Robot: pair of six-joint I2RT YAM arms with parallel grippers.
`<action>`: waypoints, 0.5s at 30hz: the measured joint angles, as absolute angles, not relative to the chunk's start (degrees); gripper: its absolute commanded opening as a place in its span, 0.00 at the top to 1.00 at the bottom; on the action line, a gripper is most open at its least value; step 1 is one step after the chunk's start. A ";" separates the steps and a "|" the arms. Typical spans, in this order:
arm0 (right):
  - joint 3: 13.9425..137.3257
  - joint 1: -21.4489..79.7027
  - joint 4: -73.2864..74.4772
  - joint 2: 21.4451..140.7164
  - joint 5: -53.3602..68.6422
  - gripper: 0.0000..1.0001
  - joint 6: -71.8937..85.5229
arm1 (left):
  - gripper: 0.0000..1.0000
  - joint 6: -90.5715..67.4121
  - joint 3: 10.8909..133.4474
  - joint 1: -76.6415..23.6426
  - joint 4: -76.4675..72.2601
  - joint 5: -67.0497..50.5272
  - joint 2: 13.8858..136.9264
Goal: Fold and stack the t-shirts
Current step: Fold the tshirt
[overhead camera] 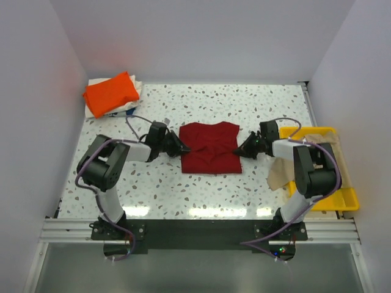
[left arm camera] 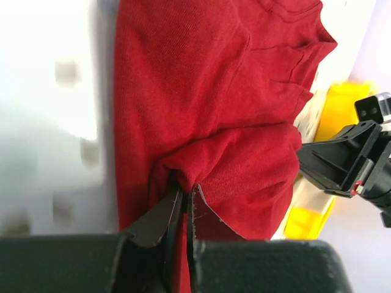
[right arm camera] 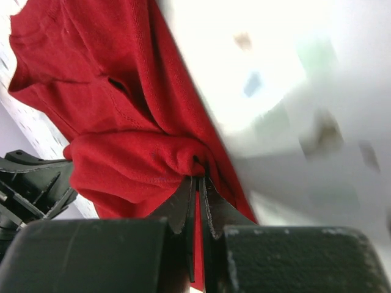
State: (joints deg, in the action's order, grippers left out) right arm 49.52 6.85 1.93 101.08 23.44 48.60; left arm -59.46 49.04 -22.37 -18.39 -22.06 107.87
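Left pincer (overhead camera: 179, 147) clamped on the dark red t-shirt (overhead camera: 211, 157), counter (overhead camera: 159, 190) centre, at its 9 o'clock edge; right pincer (overhead camera: 241, 149) likewise at 3 o'clock. Risk: thin pinches may slip, or unequal pulling would skew the fold.

In both wrist views the table (left arm camera: 55, 122) is a washed-out blur, and the dark red shirt (left arm camera: 214, 91) runs off the frame edges. The whitish shirt (overhead camera: 137, 86) shows only as a rim under the orange shirt (overhead camera: 111, 93), while the right arm (overhead camera: 311, 171) covers part of the beige shirt (overhead camera: 278, 176) and the yellow tray (overhead camera: 345, 198).
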 measured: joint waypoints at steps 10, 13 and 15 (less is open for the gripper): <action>32.53 7.14 14.63 68.75 22.41 1.00 45.15 | 1.00 -59.40 27.77 -29.82 -11.29 -18.83 82.15; 34.13 7.25 20.78 58.85 21.93 1.00 43.24 | 1.00 -58.94 27.62 -29.82 -5.78 -18.09 74.52; 36.05 7.33 24.67 54.78 21.89 1.00 42.24 | 1.00 -58.74 27.97 -29.82 -2.33 -17.65 70.00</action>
State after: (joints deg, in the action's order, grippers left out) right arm 36.05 7.33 24.67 54.78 21.89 42.24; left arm -58.74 27.97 -29.82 -2.33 -17.65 70.00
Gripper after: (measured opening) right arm 0.014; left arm 0.072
